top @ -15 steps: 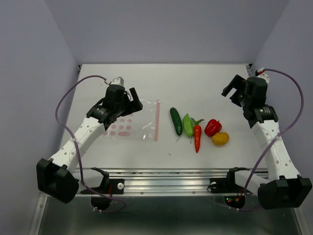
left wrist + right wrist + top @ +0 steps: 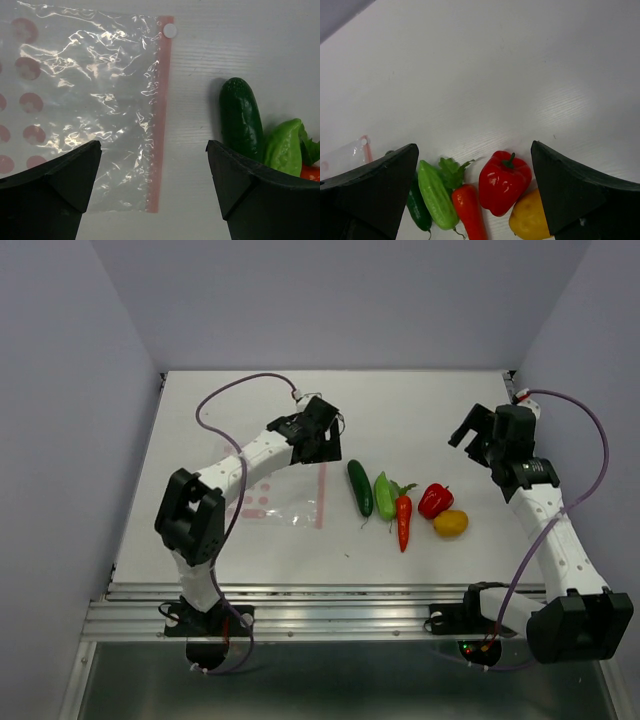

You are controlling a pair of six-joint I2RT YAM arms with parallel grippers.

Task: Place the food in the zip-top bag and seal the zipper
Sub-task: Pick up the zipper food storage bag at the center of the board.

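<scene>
Swinging rightward over the last half second, the left claw (image 2: 152,147) has left the bag's dotted half and now hangs above the zipper (image 2: 159,125), on the side nearest the food. Its fingers stand wide apart and hold nothing. Through the gap, the wrist view shows the zipper on one side and the cucumber (image 2: 241,120) on the other.

The right claw (image 2: 474,146) has barely shifted. It hovers spread and empty beyond the red pepper (image 2: 504,182) and the yellow one (image 2: 530,217).

The bag (image 2: 285,495) lies flat on the table (image 2: 420,405) where it was, its mouth apparently unopened. All five pieces remain outside it in their row, just right of the zipper: cucumber, green pepper (image 2: 384,495), carrot (image 2: 403,522), red pepper, yellow one.

So nothing is bagged or sealed yet. I judge the move a repositioning, either to pinch the zipper edge open or to take the cucumber, the nearest piece.

No brand, label or writing can be read anywhere. The bag carries only rows of pink dots (image 2: 30,102), a longer pink bar and a small white dot (image 2: 170,31) at one end of the zipper.
</scene>
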